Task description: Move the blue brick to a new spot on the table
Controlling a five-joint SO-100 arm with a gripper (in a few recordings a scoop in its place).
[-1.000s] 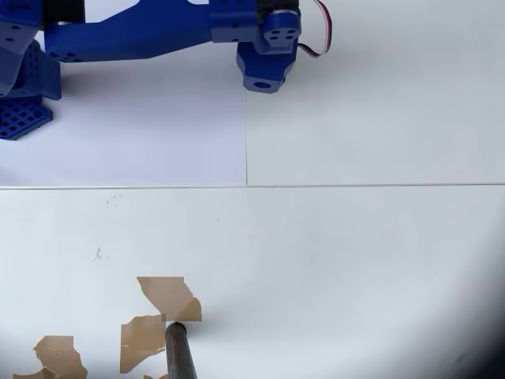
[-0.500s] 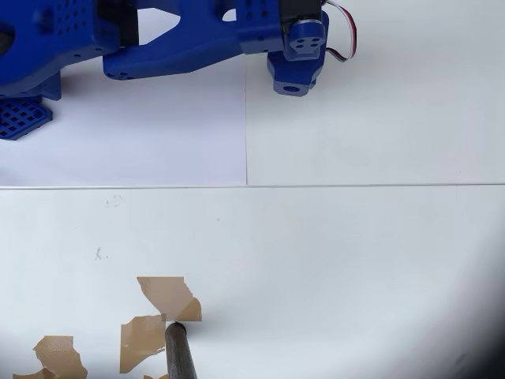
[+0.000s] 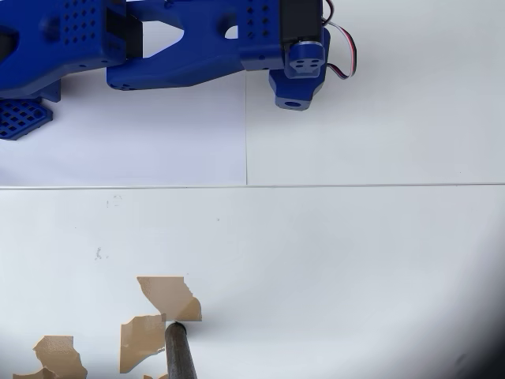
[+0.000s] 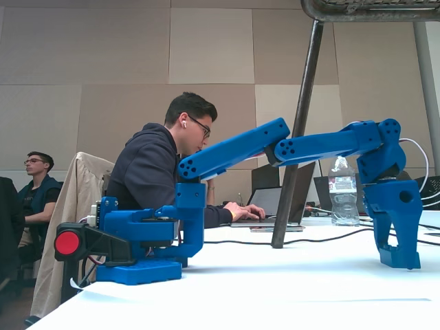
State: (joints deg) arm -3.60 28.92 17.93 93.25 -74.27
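Observation:
My blue arm reaches across the top of the overhead view from the left. Its gripper point(image 3: 296, 88) points down just right of the paper's edge. Seen from the side in the fixed view, the gripper point(image 4: 399, 260) stands upright with its tip on the white table point(image 4: 289, 289). The jaws are partly open, but I cannot tell whether they hold anything. The blue brick is hidden in both views.
A white paper sheet point(image 3: 158, 142) lies under the arm, with a blue grid plate point(image 3: 20, 118) at the far left. Torn brown tape patches point(image 3: 167, 294) and a dark rod point(image 3: 180, 354) sit near the bottom. A slanted stand pole point(image 4: 295, 137), a water bottle point(image 4: 342, 192) and a person at a laptop are behind the table.
In the overhead view the arm has stretched out to the right, carrying the gripper rightward and slightly lower. The last half second brought only a small shift.

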